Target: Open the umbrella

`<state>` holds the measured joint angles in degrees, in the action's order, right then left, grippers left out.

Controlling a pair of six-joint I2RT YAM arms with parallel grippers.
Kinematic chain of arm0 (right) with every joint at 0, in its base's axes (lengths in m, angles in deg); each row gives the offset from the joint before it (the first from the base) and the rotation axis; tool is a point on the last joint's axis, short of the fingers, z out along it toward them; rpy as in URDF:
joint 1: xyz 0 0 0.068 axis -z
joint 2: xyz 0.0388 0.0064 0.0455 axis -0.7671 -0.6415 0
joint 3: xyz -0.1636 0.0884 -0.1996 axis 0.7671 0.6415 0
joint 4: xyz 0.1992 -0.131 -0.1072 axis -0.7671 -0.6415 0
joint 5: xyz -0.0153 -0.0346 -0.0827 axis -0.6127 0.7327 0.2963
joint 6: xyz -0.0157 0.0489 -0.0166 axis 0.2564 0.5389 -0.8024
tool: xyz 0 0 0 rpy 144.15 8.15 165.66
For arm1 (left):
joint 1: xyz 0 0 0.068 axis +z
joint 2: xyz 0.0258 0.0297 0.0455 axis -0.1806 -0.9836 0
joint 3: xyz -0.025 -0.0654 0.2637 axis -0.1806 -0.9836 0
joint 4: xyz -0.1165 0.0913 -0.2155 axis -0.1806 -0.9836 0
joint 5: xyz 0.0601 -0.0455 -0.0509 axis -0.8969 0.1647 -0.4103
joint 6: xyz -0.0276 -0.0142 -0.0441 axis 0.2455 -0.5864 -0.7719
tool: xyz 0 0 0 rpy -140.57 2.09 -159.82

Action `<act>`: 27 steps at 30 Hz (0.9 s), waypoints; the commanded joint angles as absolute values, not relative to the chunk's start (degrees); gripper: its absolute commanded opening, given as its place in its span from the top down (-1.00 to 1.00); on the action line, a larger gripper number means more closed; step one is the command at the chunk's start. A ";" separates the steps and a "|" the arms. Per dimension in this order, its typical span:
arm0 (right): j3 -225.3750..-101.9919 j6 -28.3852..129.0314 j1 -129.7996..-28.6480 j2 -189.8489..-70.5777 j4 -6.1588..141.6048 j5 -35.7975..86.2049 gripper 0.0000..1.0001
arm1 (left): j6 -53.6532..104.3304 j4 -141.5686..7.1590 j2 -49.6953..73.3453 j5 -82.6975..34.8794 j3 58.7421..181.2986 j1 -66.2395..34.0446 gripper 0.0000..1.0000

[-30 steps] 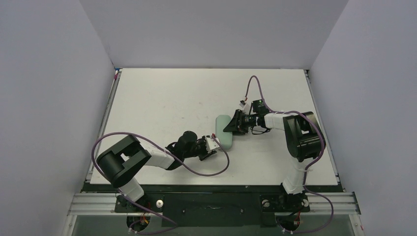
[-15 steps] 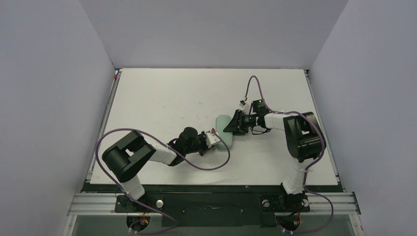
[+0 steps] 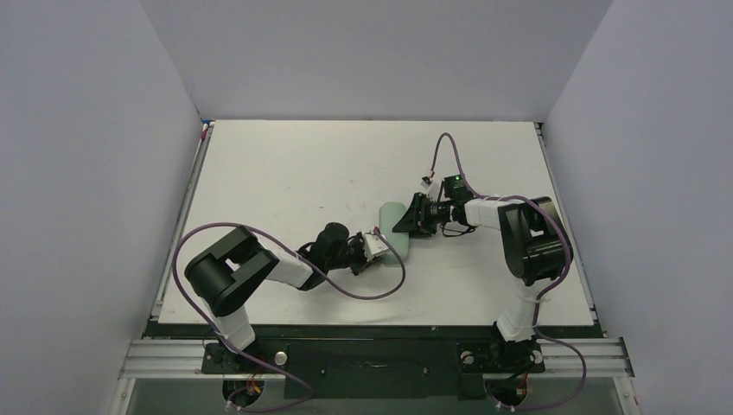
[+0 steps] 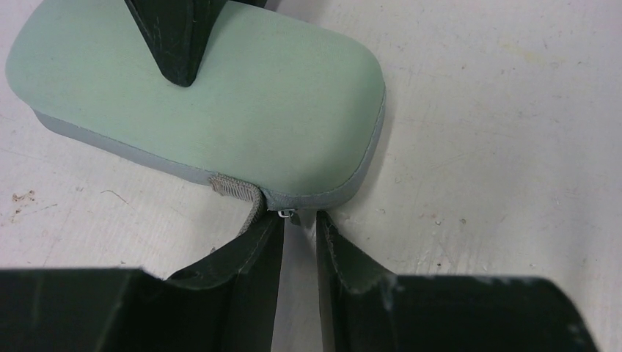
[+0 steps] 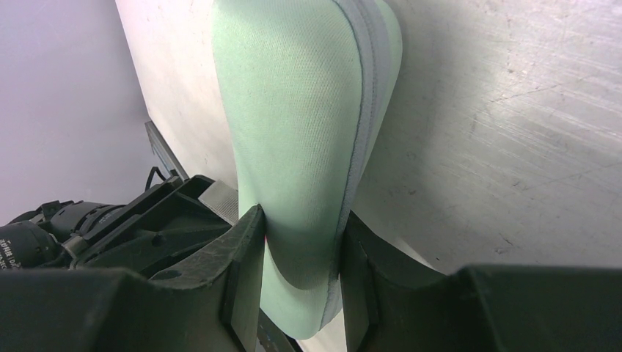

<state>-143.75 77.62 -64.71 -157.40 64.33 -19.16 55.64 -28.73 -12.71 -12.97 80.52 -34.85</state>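
Left end effector (image 4: 299, 220) closer in, slightly apart at zip pull (image 4: 287, 213); right end effector (image 5: 302, 220) tight around green case (image 5: 293, 95).

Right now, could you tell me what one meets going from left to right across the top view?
In order: left arm → left hand → case → right hand → right arm.
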 commanded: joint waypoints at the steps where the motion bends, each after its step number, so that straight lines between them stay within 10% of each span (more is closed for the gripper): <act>1: -141.81 75.00 -65.09 -157.51 60.48 -12.29 1.00 | 55.64 -24.74 -14.25 -11.96 83.28 -34.22 0.60; 11: -141.42 75.69 -65.26 -157.59 61.39 -12.03 1.00 | 55.13 -23.82 -14.15 -11.95 83.08 -33.82 1.00; 27: -139.75 85.48 -65.30 -157.31 68.62 -10.24 1.00 | 52.91 -27.23 -10.78 -14.03 79.31 -40.19 1.00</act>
